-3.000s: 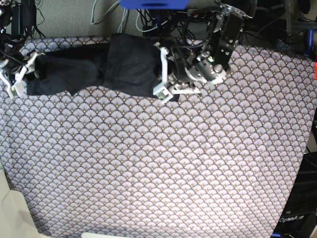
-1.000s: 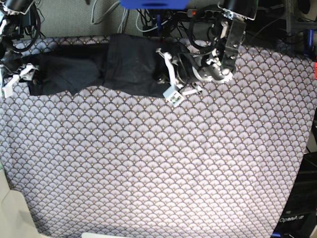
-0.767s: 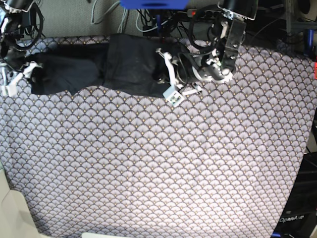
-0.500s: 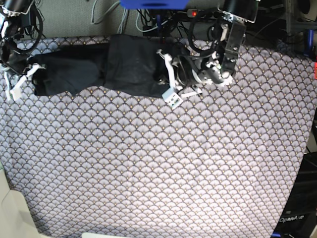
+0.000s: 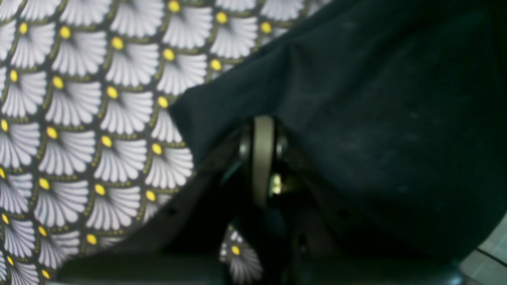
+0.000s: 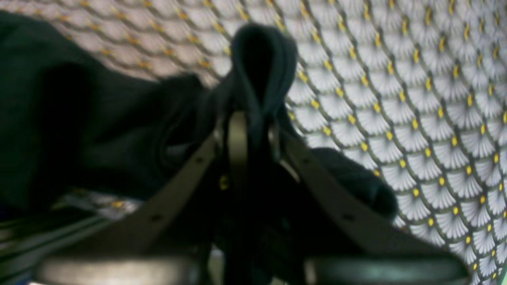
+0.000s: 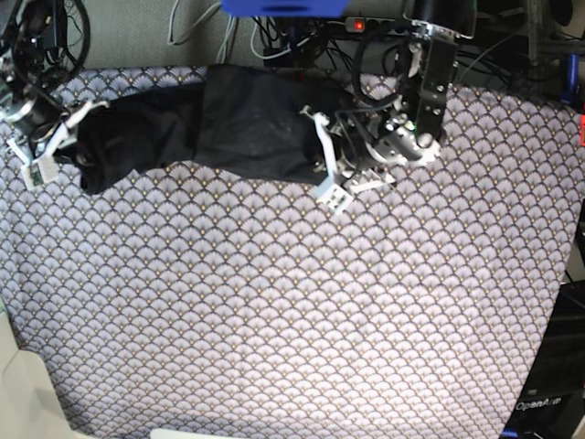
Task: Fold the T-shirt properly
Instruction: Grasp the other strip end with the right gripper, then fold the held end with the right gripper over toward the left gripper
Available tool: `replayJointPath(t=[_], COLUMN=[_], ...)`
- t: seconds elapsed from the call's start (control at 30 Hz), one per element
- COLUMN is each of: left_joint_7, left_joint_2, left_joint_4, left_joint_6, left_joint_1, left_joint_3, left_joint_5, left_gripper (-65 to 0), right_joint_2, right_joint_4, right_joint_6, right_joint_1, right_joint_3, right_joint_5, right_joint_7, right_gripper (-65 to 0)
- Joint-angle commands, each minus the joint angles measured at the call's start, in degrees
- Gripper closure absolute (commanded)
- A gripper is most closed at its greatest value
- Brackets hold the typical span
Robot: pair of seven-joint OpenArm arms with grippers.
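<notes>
The black T-shirt lies bunched in a long strip along the far edge of the patterned table. My left gripper is shut on its right end. In the left wrist view the fingers pinch the dark cloth just above the tablecloth. My right gripper is shut on the shirt's left end. In the right wrist view a loop of cloth sticks out past the closed fingers. No tag shows.
Cables and dark equipment crowd the space behind the table's far edge. A blue object sits at top centre. A pale board lies at the lower left corner, and a black box at the lower right.
My right gripper has moved inward to the right, carrying the shirt's left end with it. My left gripper has shifted a little right and toward the front, still holding the right end.
</notes>
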Motion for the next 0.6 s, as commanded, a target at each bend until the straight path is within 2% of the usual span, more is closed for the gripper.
replayJointPath(t=[0.0, 0.07, 0.23, 0.33, 0.47, 0.57], left_joint_7=[-0.8, -0.8, -0.8, -0.8, -0.8, -0.8], left_joint_2=[0.1, 0.1, 0.2, 0.2, 0.8, 1.3], left_joint_4=[0.9, 0.8, 1.5, 1.1, 0.9, 1.4], left_joint_6=[0.0, 0.0, 0.0, 0.0, -0.1, -0.2], left_joint_1=[-0.5, -0.5, -1.0, -2.4, -3.1, -3.2], left_joint_3=[-0.7, -1.9, -6.1, -8.7, -12.6, -16.0], left_joint_5=[-0.9, -0.9, -0.9, -0.9, -1.0, -1.0], left_gripper=[0.0, 0.0, 0.0, 0.0, 0.0, 0.0], right_joint_2=[0.5, 0.4, -0.3, -2.5, -6.6, -9.0], right_joint_4=[1.0, 1.0, 1.2, 1.2, 1.3, 1.2], right_joint_6=[0.2, 0.2, 0.2, 0.2, 0.2, 0.2], right_joint_1=[-0.6, -1.0, 0.2, 1.1, 4.0, 4.8], right_joint_3=[0.2, 0.1, 0.1, 0.1, -2.7, -7.0], right_joint_5=[2.5, 5.4, 12.3, 15.8, 16.1, 16.1], right_joint_7=[1.0, 0.4, -5.9, -8.5, -13.3, -14.1], right_gripper=[0.0, 0.0, 0.0, 0.0, 0.0, 0.0])
